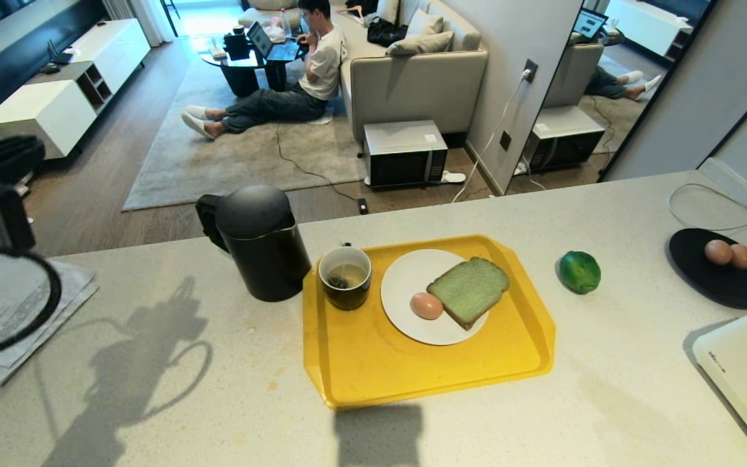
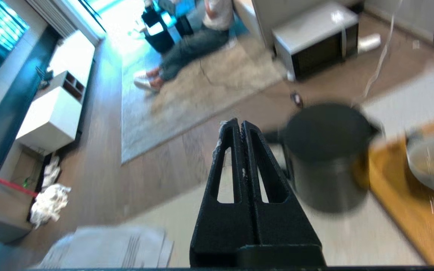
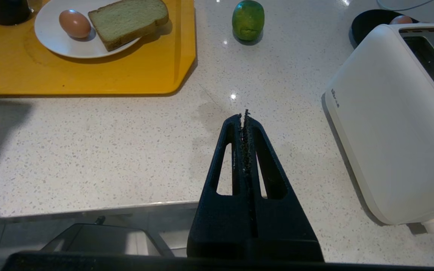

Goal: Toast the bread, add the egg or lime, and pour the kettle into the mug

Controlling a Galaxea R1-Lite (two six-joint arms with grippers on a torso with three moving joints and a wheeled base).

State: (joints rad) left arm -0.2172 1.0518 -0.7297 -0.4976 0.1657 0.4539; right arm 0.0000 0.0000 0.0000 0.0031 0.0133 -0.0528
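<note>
On the yellow tray (image 1: 380, 363) a white plate (image 1: 406, 275) carries the pale green bread (image 1: 469, 290) and, touching its near-left side, the pinkish-brown egg (image 1: 426, 305). The dark mug (image 1: 345, 277) with a tea bag stands on the tray's left end. The black kettle (image 1: 258, 241) stands just left of the tray. The lime (image 1: 580, 272) lies on the counter right of the tray. My left gripper (image 2: 238, 124) is shut and empty, raised left of the kettle (image 2: 326, 154). My right gripper (image 3: 244, 117) is shut and empty over the counter's near edge, short of the bread (image 3: 128, 20), egg (image 3: 74, 23) and lime (image 3: 248, 19).
A white toaster (image 3: 394, 120) stands at the near right of the counter. A black dish (image 1: 720, 282) with two brown eggs sits at the far right, with a white cable behind. Papers (image 1: 17, 311) lie at the left. A person sits on the rug beyond the counter.
</note>
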